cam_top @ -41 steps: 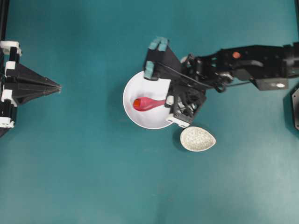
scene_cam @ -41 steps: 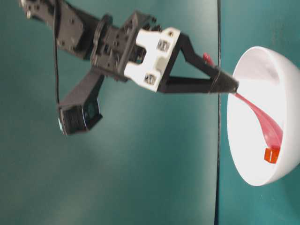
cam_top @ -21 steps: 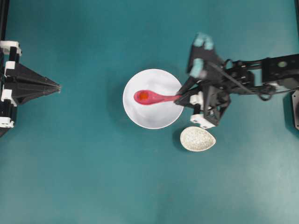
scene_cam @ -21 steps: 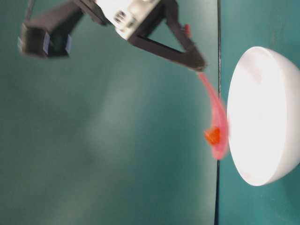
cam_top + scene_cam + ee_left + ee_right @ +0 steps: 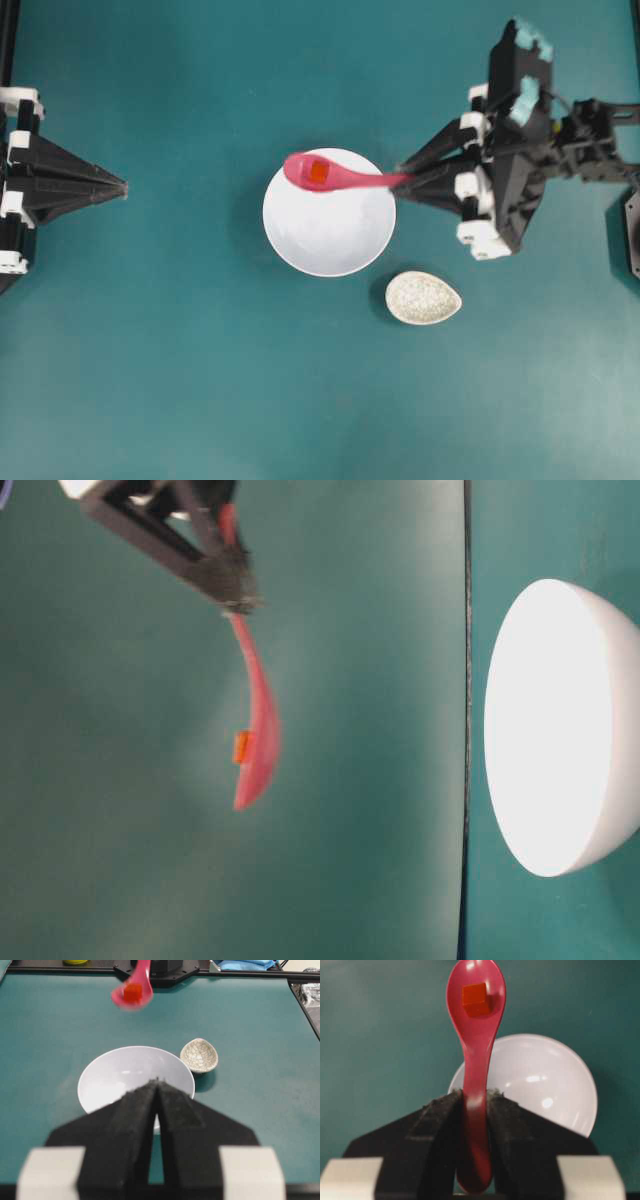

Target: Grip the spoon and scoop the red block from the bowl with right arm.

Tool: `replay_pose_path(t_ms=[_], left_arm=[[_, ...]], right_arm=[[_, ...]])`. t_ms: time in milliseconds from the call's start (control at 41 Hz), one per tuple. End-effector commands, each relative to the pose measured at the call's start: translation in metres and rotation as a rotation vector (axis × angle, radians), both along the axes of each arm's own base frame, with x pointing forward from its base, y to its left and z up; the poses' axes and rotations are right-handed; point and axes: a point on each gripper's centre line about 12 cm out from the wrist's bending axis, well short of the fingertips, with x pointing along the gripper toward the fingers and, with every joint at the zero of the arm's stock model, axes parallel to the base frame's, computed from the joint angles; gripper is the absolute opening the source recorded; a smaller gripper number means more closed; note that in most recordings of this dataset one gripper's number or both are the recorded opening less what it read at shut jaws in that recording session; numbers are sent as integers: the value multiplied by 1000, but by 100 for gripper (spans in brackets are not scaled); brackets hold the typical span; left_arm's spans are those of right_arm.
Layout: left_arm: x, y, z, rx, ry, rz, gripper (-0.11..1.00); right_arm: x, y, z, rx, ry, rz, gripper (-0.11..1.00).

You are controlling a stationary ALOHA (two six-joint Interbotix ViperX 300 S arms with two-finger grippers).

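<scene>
My right gripper [image 5: 405, 181] [image 5: 476, 1095] is shut on the handle of the pink spoon [image 5: 335, 176] [image 5: 476, 1035] [image 5: 256, 740] [image 5: 134, 991]. The red block [image 5: 318, 172] [image 5: 476, 999] [image 5: 241, 747] [image 5: 132, 993] lies in the spoon's scoop. The spoon hangs in the air well above the white bowl [image 5: 329, 230] [image 5: 560, 740] [image 5: 112, 1080] [image 5: 545, 1080], over its far rim in the overhead view. The bowl holds nothing. My left gripper [image 5: 122, 186] [image 5: 157, 1082] is shut and empty at the far left, pointing at the bowl.
A small speckled grey-white oval dish [image 5: 423, 297] [image 5: 199, 1055] stands beside the bowl, on the right arm's side. The teal table [image 5: 200, 380] lies all around. A black frame rail [image 5: 250, 975] runs along the far table edge in the left wrist view.
My right gripper has lifted the spoon with the red block out of the bowl, drawing back to the right and up. The left arm has not moved.
</scene>
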Motion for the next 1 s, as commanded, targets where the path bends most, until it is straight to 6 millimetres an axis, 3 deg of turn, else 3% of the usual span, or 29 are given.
replay_pose_path(t_ms=[0,974], left_arm=[[2,0,11,2,-17,1,0],[-7,0,19,2,-29,2,0]], right_arm=[[-1,-1,23,-5,-46,-1,23],[-1,-1,23,-3,-33,2,23]])
